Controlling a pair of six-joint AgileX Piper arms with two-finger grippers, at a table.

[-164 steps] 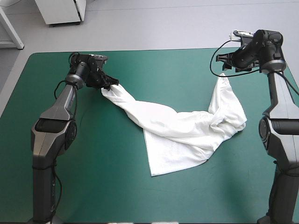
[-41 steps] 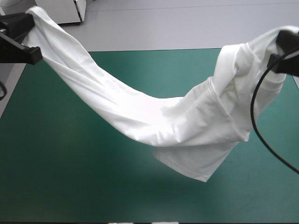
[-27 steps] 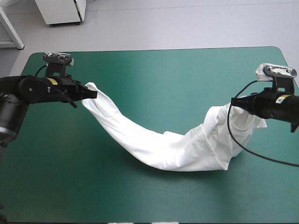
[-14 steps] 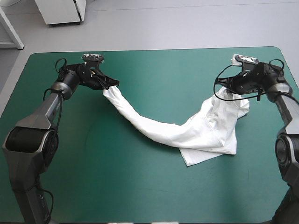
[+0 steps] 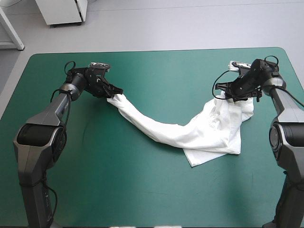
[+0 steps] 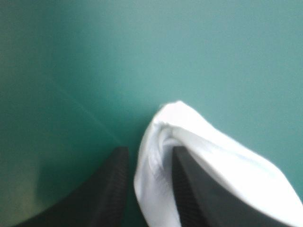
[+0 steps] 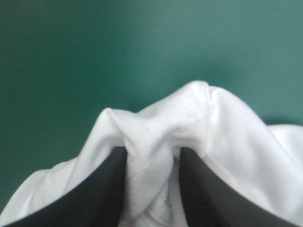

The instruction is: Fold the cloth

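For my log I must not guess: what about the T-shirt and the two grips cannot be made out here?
- High view: which part of the T-shirt the left gripper and right gripper are letting go of; bunched cloth and the jaws cover it.
- Left wrist view: any seams on the cloth; it is blurred, and the edge cuts it off.
- Right wrist view: the layers beneath; the top folds hide them.

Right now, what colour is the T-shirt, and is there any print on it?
The T-shirt is plain white, no print visible; the high view shows it best.
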